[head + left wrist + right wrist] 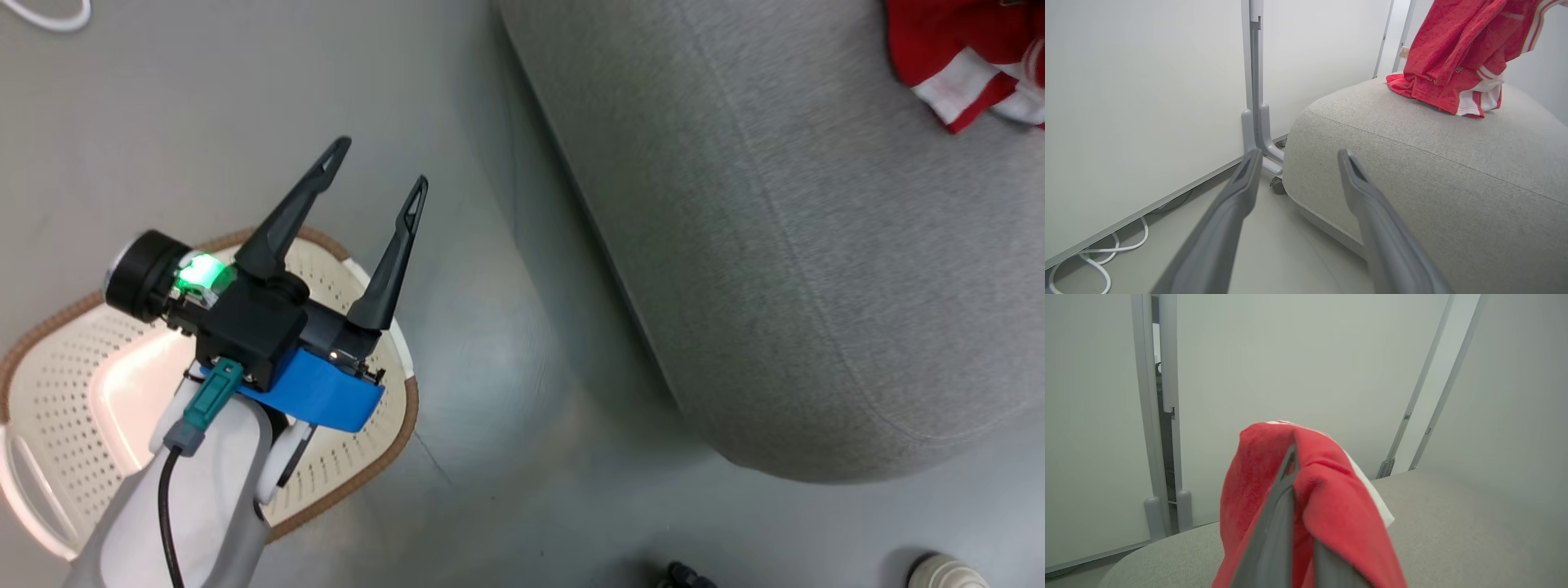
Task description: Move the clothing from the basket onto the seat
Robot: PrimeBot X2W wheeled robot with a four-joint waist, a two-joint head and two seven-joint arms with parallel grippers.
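One bunch of red clothing (1453, 61) with white stripes hangs from above, and its lower folds rest on the grey seat (1433, 171), well in from the rounded corner and from the long edge that faces the basket. That leaves plenty of cushion on every side, so the cloth should not slide off once freed. It hangs because the right tool (1298, 486) holds it. In the right wrist view the two fingers are pinched close together with the fabric draped over and around them, high above the cushion. Holding it high probably lets the cloth settle under its own weight rather than bunch around the fingers. I cannot tell whether this is one garment or two. The left tool (382, 163) hovers with its fingers spread wide and nothing between them, above the cream basket (57, 392), which stands on the floor (490, 367) just beside the seat's edge. The part of the basket's inside not hidden by the arm holds no cloth, so the left tool is likely just waiting clear. Judging from this, letting go over the seat is the step in hand.
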